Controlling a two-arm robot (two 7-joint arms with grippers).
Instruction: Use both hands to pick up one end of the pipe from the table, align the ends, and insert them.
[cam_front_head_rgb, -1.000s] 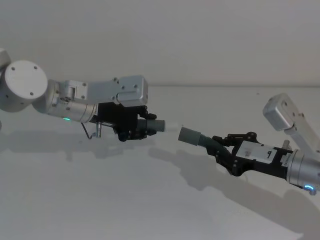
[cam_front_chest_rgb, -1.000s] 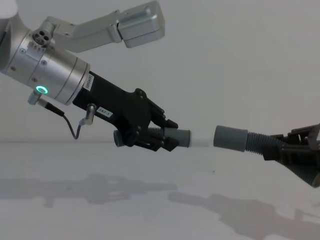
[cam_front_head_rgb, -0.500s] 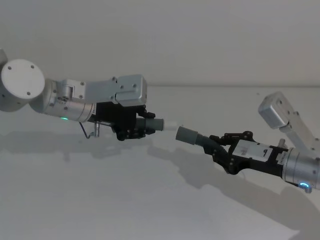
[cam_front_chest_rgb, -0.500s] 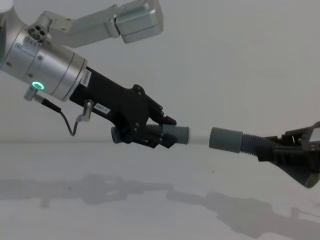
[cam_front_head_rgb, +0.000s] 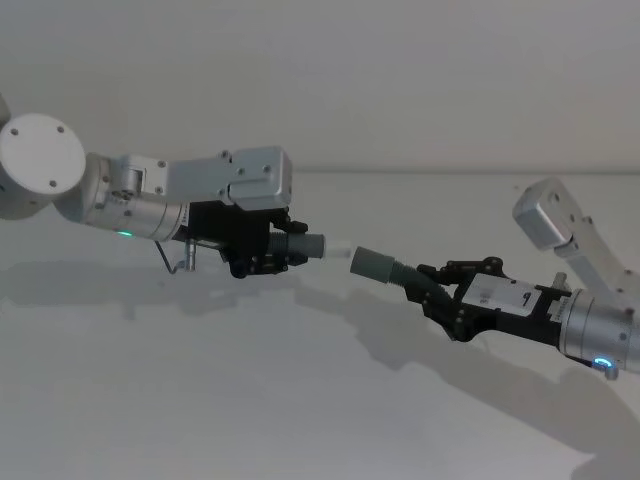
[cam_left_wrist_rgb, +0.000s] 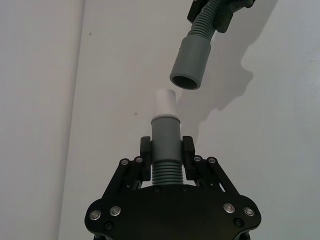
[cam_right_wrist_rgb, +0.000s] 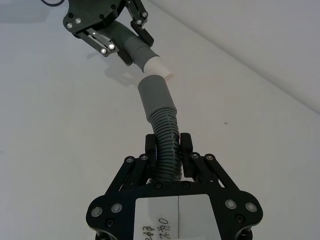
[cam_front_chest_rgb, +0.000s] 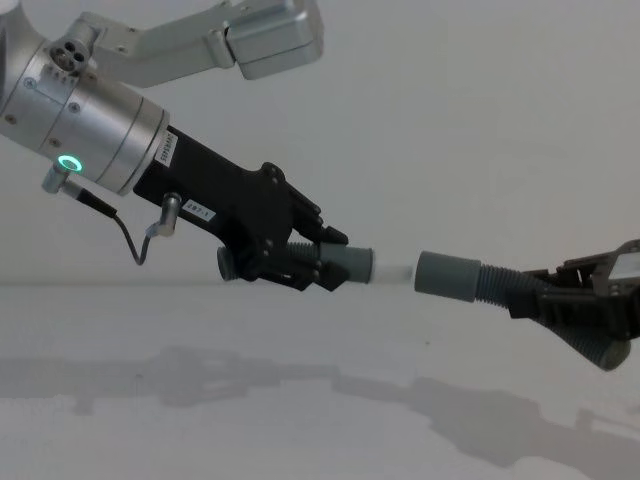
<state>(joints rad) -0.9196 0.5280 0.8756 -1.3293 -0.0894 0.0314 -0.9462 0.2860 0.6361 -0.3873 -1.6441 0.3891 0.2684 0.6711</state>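
Both hose pieces hang in the air above the table (cam_front_head_rgb: 250, 400), whose bare white surface stretches wide beneath and around them, its far edge meeting the wall behind the arms. The left gripper (cam_front_head_rgb: 272, 250) reaches in from the left, fingers (cam_left_wrist_rgb: 146, 149) pinching the smooth grey cuff of the left hose piece (cam_left_wrist_rgb: 165, 145), with its narrower white tip (cam_left_wrist_rgb: 165, 103) sticking out toward the centre. The right gripper (cam_front_head_rgb: 432, 287) comes in low from the right, fingers (cam_right_wrist_rgb: 152, 147) clamped on the ribbed part of the right hose piece (cam_right_wrist_rgb: 162, 130), which curves up to an open grey cuff (cam_front_head_rgb: 372, 264). In the left wrist view that cuff's hollow mouth (cam_left_wrist_rgb: 189, 62) faces the white tip, slightly off to one side and tilted, not yet in line. In the chest view the white tip (cam_front_chest_rgb: 394, 270) sits just short of the cuff (cam_front_chest_rgb: 446, 274), a sliver of gap between them. Compared with a second ago, that gap has narrowed: the right gripper has carried its cuff closer to the tip, and the left arm has shifted a little too.
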